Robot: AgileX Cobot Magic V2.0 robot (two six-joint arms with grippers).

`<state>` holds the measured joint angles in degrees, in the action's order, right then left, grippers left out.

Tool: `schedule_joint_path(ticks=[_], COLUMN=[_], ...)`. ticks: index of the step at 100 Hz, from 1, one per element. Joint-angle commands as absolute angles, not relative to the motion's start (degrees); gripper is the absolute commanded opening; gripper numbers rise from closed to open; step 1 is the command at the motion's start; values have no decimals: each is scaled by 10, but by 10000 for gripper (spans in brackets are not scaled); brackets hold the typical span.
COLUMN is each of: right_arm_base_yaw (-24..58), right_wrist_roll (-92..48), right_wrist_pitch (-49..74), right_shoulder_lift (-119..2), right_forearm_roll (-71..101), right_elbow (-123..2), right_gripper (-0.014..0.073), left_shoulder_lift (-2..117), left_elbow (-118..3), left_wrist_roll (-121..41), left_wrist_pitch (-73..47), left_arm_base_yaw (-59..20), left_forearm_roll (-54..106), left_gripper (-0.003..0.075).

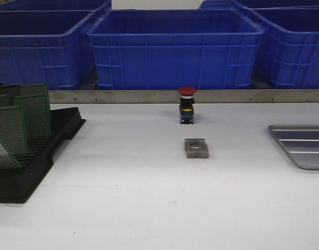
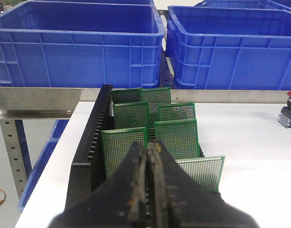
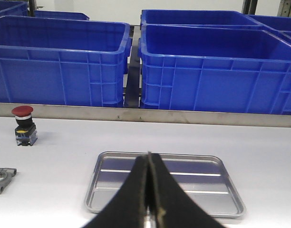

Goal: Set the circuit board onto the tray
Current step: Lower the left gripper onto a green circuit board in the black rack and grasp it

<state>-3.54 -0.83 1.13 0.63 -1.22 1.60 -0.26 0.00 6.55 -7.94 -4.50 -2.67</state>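
Circuit boards stand upright in the slots of a black rack at the left side of the white table; none lies on the tray yet. Blue bins line the far edge behind a metal rail. The tray sits flat at the right side, well apart from the rack, its ribbed floor bare. The left gripper hangs over the near end of the rack, its fingers pressed together with nothing between them. The right gripper hovers by the tray, likewise closed and seemingly empty. Mid-table stands a red-capped push button, and just in front of it a small grey metal block.
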Motion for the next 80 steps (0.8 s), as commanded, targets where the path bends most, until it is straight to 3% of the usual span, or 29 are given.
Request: schedule_joint_path(ticks=[1,28,47,80], right_arm_base_yaw=[-36,-36,-36,-36], right_wrist_roll=[-9,-9,-9,-9], right_wrist_pitch=[-36,-36,-36,-36], right_shoulder_lift=[21,21,21,21], right_forearm_roll=[-16,-16,-16,-16], right_elbow=[8,8,8,8], right_gripper=[-113,-113,-113,-113], left_shoulder_lift=[-20,-20,10,212], left_elbow=[28,-2,-97,-258], left_wrist_roll=[70,70,73,55], left_wrist_pitch=[-28,-35,-154,-349], left_arm_base_yaw=[-49,-49,-49,-49], left_forearm_roll=[-23,-14,-8,-9], left_gripper=[-20,-20,-20,-20])
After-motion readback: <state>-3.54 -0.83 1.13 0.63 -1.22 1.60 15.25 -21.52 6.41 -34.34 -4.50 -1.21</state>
